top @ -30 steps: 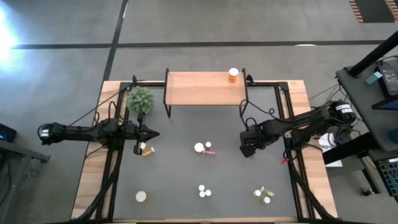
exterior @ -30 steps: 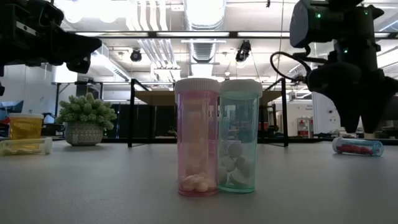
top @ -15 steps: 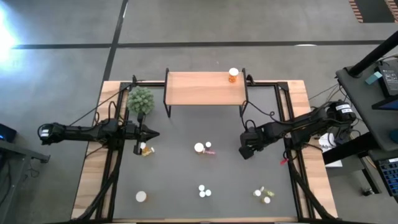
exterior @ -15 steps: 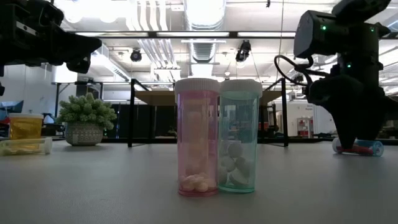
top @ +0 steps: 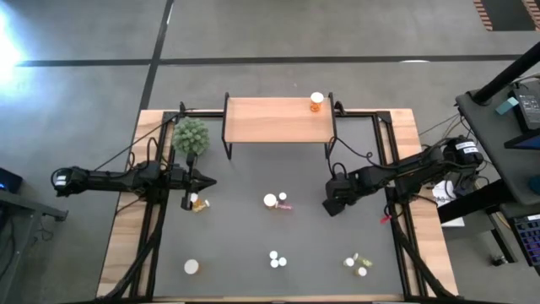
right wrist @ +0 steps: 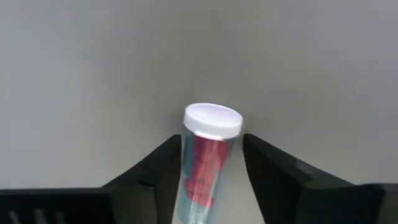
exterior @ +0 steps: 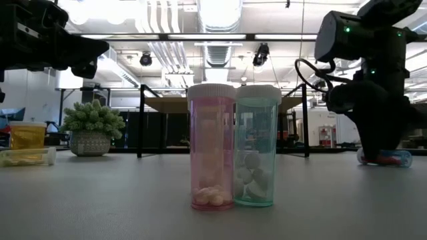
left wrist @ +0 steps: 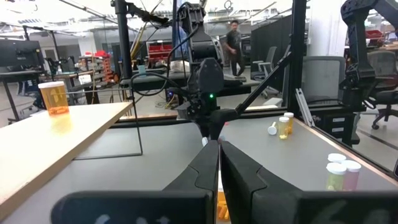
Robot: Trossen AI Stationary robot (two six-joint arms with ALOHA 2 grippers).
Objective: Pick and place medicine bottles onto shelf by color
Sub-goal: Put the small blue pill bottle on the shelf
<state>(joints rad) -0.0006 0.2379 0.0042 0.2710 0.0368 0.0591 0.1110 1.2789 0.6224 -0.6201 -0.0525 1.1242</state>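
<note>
Right end effector [right wrist: 208, 171] straddles lying red-filled bottle [right wrist: 207, 155], fingers apparently open, not clamped.

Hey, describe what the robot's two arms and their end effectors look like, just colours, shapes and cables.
Both arms are dark, nearly black, built of slim jointed segments with black cables trailing along them. The left end effector tapers to a narrow point from above. The right end effector hangs from a chunkier, boxy wrist block; small green indicator lights glow on that arm's housing in the low view. Its fingers are flat, matte-black wedges.
</note>
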